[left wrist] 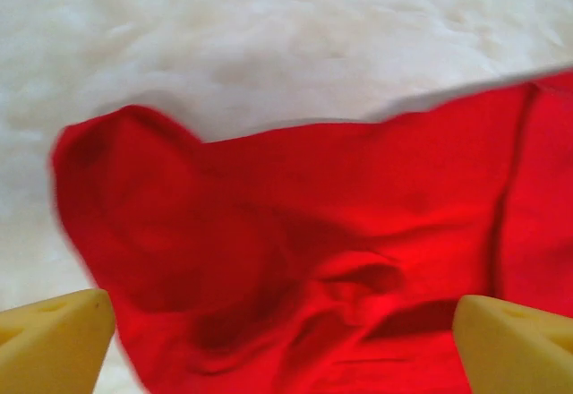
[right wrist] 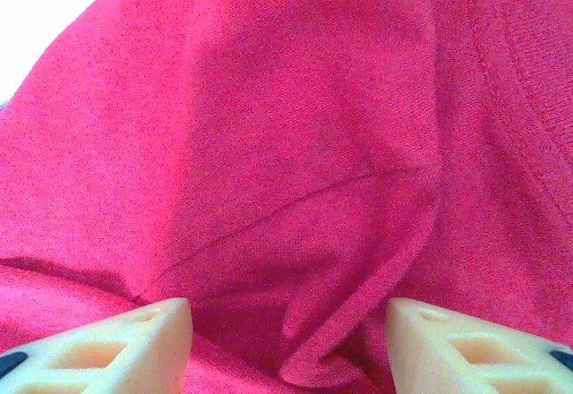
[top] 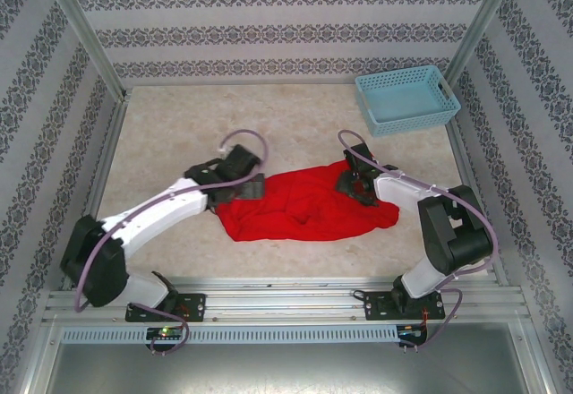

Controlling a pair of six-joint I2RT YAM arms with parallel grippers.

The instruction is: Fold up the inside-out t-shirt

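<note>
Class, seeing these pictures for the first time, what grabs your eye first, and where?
The bright red t-shirt lies crumpled mid-table, the left gripper at its left edge and the right gripper on its right side, both open. A blue basket sits at the far right corner.

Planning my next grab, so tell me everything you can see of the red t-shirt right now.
The t-shirt is plain bright red, soft knit cloth with no print, its seams showing in the wrist views. It lies crumpled in a wrinkled heap on the pale table, not yet folded. The left claw hangs open at its left edge, cloth beneath it. The right claw is down on its far right part, with a raised fold between its spread fingers, not visibly pinched.
</note>
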